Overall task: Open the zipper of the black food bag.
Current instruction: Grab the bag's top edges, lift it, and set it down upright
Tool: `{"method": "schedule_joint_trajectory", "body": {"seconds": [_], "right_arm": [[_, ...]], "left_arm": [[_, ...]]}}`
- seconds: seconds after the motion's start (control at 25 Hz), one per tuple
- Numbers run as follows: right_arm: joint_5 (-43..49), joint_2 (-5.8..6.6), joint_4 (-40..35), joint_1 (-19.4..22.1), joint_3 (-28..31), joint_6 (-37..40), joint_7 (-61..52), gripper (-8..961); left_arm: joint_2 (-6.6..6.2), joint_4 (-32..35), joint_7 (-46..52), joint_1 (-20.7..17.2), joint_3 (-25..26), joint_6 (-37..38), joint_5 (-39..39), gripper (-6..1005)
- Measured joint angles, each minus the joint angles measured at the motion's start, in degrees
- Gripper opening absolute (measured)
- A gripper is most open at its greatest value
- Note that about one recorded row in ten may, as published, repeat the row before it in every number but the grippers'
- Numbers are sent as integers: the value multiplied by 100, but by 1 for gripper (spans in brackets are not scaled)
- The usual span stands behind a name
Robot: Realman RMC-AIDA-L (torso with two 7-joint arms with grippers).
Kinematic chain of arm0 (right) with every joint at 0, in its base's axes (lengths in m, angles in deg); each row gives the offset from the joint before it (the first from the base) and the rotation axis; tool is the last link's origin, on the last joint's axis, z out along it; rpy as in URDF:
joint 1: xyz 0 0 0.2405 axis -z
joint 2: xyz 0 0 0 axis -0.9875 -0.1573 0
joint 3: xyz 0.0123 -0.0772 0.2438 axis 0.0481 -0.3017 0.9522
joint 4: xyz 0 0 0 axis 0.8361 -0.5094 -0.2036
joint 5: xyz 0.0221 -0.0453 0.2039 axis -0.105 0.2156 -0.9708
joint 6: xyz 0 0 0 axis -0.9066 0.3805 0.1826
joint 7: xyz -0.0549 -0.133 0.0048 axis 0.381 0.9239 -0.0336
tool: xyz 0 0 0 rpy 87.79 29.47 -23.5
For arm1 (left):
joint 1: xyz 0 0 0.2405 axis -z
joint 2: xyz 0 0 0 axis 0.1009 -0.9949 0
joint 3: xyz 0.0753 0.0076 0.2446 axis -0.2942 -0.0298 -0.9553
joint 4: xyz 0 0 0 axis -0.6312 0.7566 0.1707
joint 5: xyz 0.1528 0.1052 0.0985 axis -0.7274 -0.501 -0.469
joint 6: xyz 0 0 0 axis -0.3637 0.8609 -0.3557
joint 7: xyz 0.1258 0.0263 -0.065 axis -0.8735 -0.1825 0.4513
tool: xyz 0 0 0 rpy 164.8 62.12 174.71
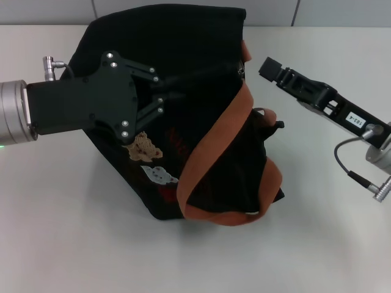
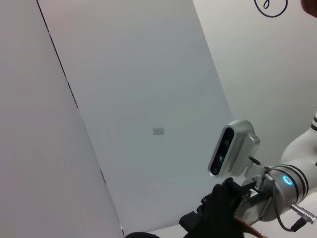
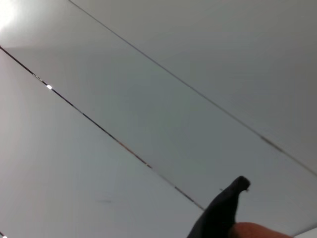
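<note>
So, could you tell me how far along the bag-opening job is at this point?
Nothing looks finished: no open gap shows along the top of the black food bag. Under way: the left gripper is at the bag's upper part, fingers reaching along the seam, though whether it has a grip cannot be told, while the right gripper hovers just beside the orange strap. The zipper pull isn't visible, so the whole opening appears left to do.

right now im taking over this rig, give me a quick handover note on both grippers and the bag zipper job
Left gripper: over the black food bag, fingers pressed onto the fabric near the top seam; whether it has a grip cannot be told.
Right gripper: beside the bag's upper right corner, apart from it in the head view.
Bag: slumped on the white table, bear patches up, orange-brown strap draped across.
Done: nothing confirmed; the zipper itself is not discernible.
Left: find the pull tab, steady the bag, open it.
</note>
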Motion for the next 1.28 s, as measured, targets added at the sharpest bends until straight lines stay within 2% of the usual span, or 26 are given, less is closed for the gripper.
{"method": "schedule_joint_trajectory", "body": {"seconds": [0.32, 1.28], "right_arm": [[5, 6, -54, -112, -34, -18, -366, 394], [4, -33, -8, -328, -322, -262, -399, 298]], "left_arm": [[1, -7, -32, 9, -12, 2, -9, 94], [9, -124, -106, -2, -61, 25, -7, 94]]}}
